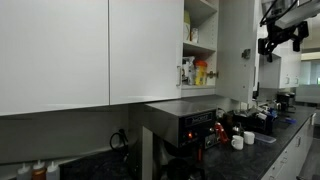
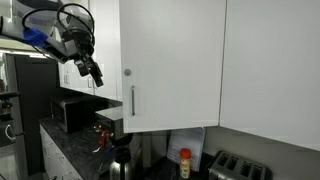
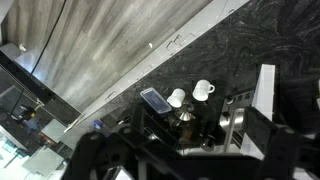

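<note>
1. The gripper (image 2: 93, 72) hung high in the air, well above the counter (image 3: 235, 45), one arm only.
2. The claw was fully open, and it had hold of nothing; its fingers showed only as dark shapes.
3. The nearest thing was one white cabinet door (image 2: 170, 60) with one vertical handle (image 2: 132, 101). It stood just beside the gripper, not touching it.
4. In the wrist view, two white cups (image 3: 177, 98) stood side by side on the dark counter far below.
5. In an exterior view, one orange bottle (image 1: 201, 72) stood on an open shelf, and one black appliance (image 1: 185, 125) was under the cabinets.
6. One silver jug (image 2: 121, 158), one red-capped bottle (image 2: 184, 163) and one toaster (image 2: 238, 168) stood on the counter.
</note>
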